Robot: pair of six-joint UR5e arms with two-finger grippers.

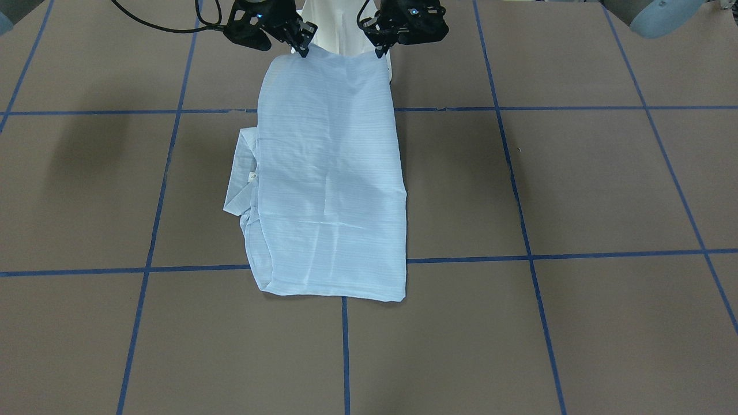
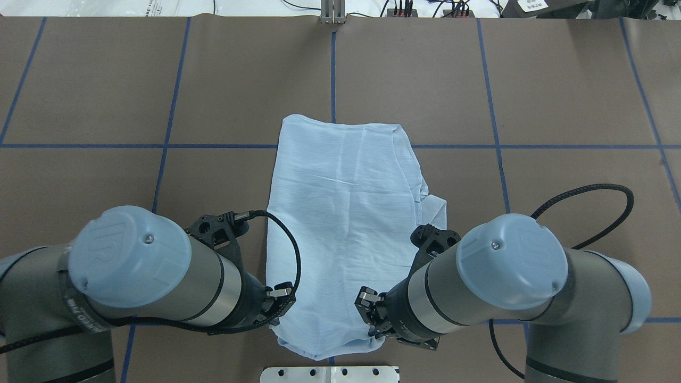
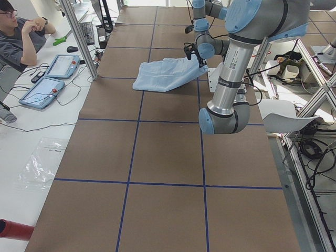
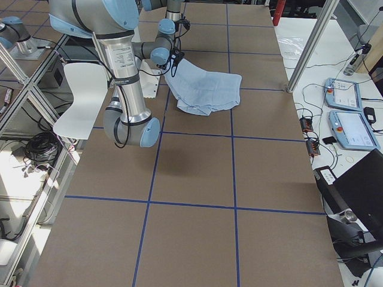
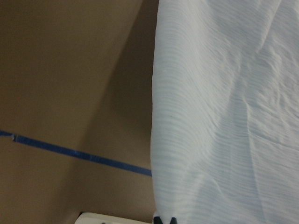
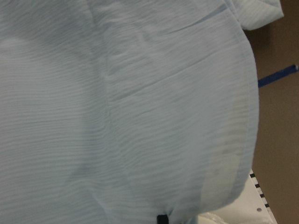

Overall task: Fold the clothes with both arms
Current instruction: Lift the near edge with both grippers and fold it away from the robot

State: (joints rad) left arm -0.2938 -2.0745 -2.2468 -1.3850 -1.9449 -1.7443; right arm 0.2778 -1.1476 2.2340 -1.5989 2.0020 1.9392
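The pale-blue shirt [image 1: 328, 173] lies folded into a long rectangle on the brown table, its collar [image 1: 239, 178] sticking out at one side. The edge nearest the robot is lifted off the table. My left gripper [image 1: 380, 52] is shut on one corner of that edge, my right gripper [image 1: 302, 51] on the other. The overhead view shows the shirt [image 2: 346, 213] between the left gripper [image 2: 279, 314] and the right gripper [image 2: 372, 325]. The left wrist view shows cloth [image 5: 224, 116] hanging from the gripper [image 5: 164, 220]. The right wrist view is filled with cloth [image 6: 117, 116].
The white pedestal base [image 2: 330, 374] sits just behind the lifted edge. Blue tape lines [image 1: 346, 357] grid the brown table. In the exterior left view an operator [image 3: 18, 37] sits beside teach pendants [image 3: 50, 79] and an aluminium post [image 3: 79, 37].
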